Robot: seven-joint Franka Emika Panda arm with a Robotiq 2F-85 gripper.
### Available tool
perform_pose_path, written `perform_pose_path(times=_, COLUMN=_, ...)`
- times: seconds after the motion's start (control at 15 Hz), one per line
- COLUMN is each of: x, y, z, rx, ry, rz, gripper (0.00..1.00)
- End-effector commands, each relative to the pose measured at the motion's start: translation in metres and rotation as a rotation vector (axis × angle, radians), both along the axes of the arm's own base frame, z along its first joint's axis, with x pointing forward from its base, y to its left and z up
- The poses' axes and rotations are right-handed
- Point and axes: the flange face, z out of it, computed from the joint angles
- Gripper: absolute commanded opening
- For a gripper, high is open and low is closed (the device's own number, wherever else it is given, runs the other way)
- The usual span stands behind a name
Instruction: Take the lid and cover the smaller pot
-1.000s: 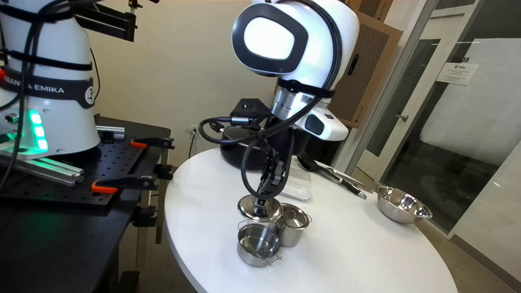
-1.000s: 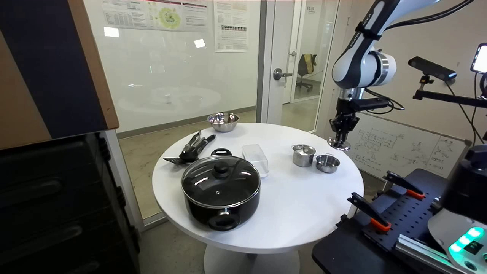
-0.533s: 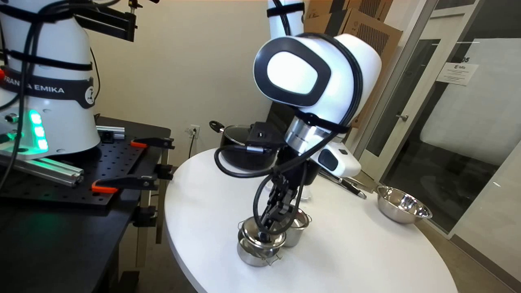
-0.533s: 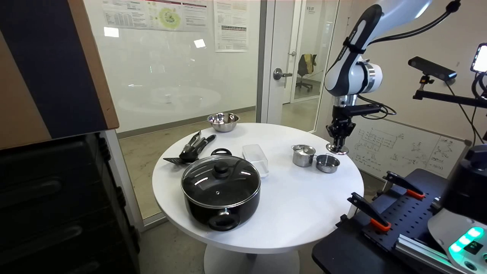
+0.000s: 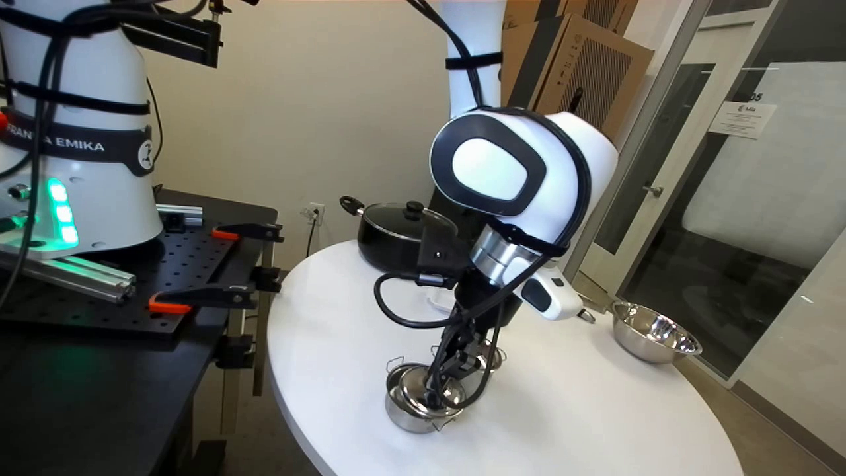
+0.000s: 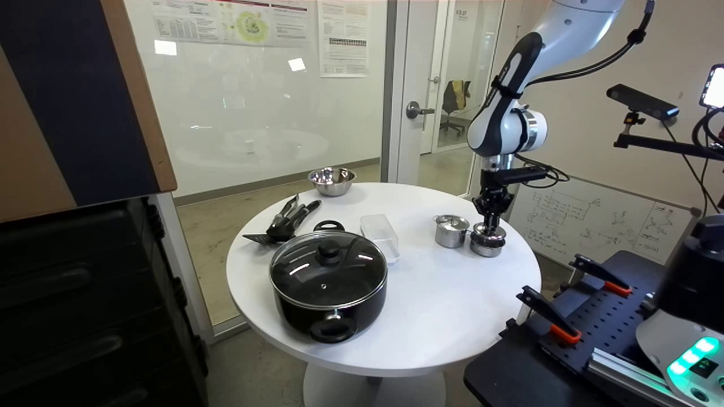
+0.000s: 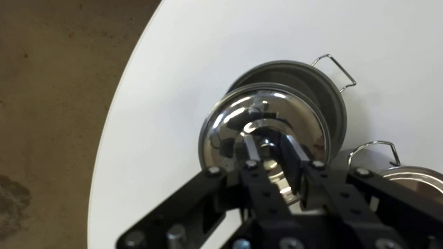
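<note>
In an exterior view, black kitchen utensils (image 6: 284, 228) are lying at the left on the round white table (image 6: 441, 322), a steel mixing bowl (image 6: 332, 189) is sitting at its upper edge, and a glass-lidded black pot (image 6: 366, 312) is standing lower middle. A clear plastic container (image 6: 380, 232) is resting mid-frame, and a taller lidded steel pot (image 6: 451, 236) is standing right of centre. Just beside that, the gripper (image 6: 491, 227) is hanging over the smaller pot (image 6: 485, 250). In the wrist view, its fingers (image 7: 290, 159) are pinching the lid (image 7: 273, 103) at its centre; it is overlapping the pot off-centre (a crescent of the inside is showing along its upper right). Whether it is touching the rim, I cannot tell.
</note>
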Motion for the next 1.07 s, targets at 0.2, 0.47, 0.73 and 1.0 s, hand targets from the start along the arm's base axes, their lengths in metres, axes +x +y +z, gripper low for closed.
perform_pose_path(times=0.2, x=0.018, y=0.021, z=-0.017, rx=0.017, ry=0.035, rz=-0.003, gripper=0.06)
perform_pose_path(times=0.47, x=0.013, y=0.02, z=-0.021, rx=0.019, ry=0.039, rz=-0.005, gripper=0.06)
perform_pose_path(times=0.73, x=0.006, y=0.018, z=-0.015, rx=0.029, ry=0.026, rz=0.0, gripper=0.06)
perform_pose_path(times=1.0, x=-0.011, y=0.017, z=-0.006, rx=0.047, ry=0.009, rz=0.014, gripper=0.06)
